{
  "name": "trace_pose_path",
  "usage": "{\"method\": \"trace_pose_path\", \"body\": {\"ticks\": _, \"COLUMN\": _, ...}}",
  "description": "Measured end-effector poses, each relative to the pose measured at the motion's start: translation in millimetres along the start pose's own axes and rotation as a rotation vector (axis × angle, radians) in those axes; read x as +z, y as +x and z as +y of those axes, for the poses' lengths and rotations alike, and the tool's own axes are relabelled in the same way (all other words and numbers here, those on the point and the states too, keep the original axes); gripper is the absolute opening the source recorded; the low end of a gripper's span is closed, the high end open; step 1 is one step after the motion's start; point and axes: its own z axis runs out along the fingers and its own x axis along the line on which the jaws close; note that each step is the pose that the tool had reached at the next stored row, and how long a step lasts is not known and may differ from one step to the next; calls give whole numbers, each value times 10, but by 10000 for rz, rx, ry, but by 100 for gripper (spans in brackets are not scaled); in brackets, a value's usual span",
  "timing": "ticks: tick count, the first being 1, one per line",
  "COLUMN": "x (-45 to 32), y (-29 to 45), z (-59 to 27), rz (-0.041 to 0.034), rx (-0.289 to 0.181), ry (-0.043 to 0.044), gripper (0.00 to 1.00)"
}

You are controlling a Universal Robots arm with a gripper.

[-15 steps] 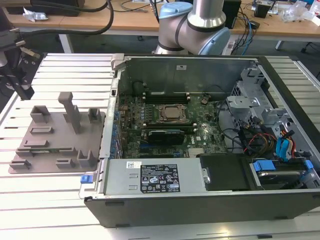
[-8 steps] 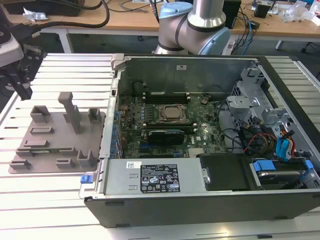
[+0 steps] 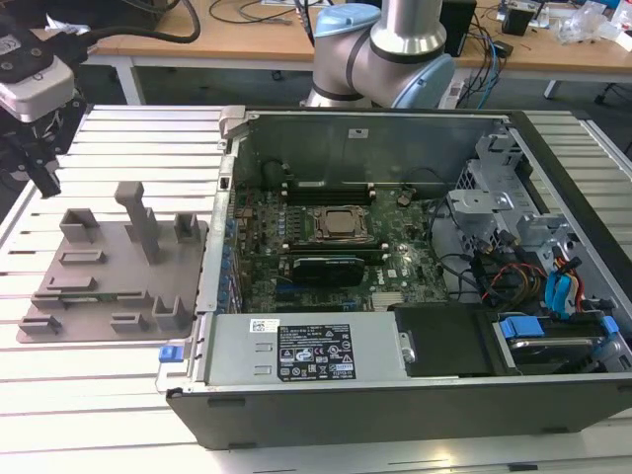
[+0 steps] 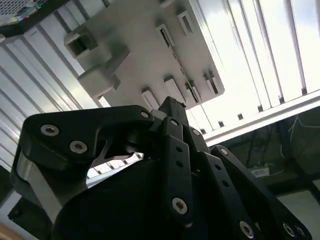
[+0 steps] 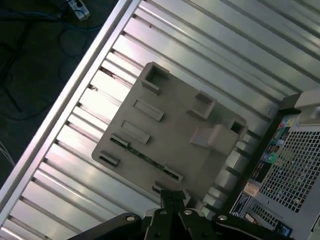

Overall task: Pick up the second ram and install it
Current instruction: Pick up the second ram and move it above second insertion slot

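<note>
Hovering near second ram [image 5: 144,156] — jaws together, empty

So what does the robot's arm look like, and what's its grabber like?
The robot arm is a fat, round, silver-grey tube with a light blue cap on its joint. Near its wrist sits a pale grey boxy part. The gripper is black, built from flat jointed bars dotted with round silver screws, as both wrist views show.

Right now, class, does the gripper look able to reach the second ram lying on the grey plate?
Likely yes. The gripper hangs above the table beside the grey plate, and nothing covers the second ram; the tall block stands apart from it.
</note>
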Motion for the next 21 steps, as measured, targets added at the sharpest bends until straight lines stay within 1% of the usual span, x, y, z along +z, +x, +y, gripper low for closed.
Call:
{"method": "trace_pose_path", "body": {"ticks": 1, "x": 0, "y": 0, "z": 0, "rz": 17, "rx": -418, "ry": -10, "gripper": 10}}
{"method": "trace_pose_path", "body": {"ticks": 2, "x": 0, "y": 0, "z": 0, "rz": 25, "rx": -598, "ry": -14, "gripper": 10}}
{"method": "trace_pose_path", "body": {"ticks": 3, "x": 0, "y": 0, "z": 0, "rz": 38, "rx": -922, "ry": -22, "gripper": 10}}
{"method": "trace_pose_path", "body": {"ticks": 5, "x": 0, "y": 0, "z": 0, "rz": 57, "rx": -1407, "ry": -34, "gripper": 10}}
{"method": "trace_pose_path", "body": {"ticks": 7, "x": 0, "y": 0, "z": 0, "rz": 71, "rx": -1739, "ry": -42, "gripper": 10}}
{"method": "trace_pose_path", "body": {"ticks": 11, "x": 0, "y": 0, "z": 0, "rz": 115, "rx": -2798, "ry": -67, "gripper": 10}}
{"method": "trace_pose_path", "body": {"ticks": 16, "x": 0, "y": 0, "z": 0, "rz": 159, "rx": -3845, "ry": -93, "gripper": 10}}
{"method": "trace_pose_path", "body": {"ticks": 17, "x": 0, "y": 0, "z": 0, "rz": 170, "rx": -4125, "ry": -100, "gripper": 10}}
{"method": "trace_pose_path", "body": {"ticks": 21, "x": 0, "y": 0, "z": 0, "rz": 202, "rx": -4886, "ry": -118, "gripper": 10}}
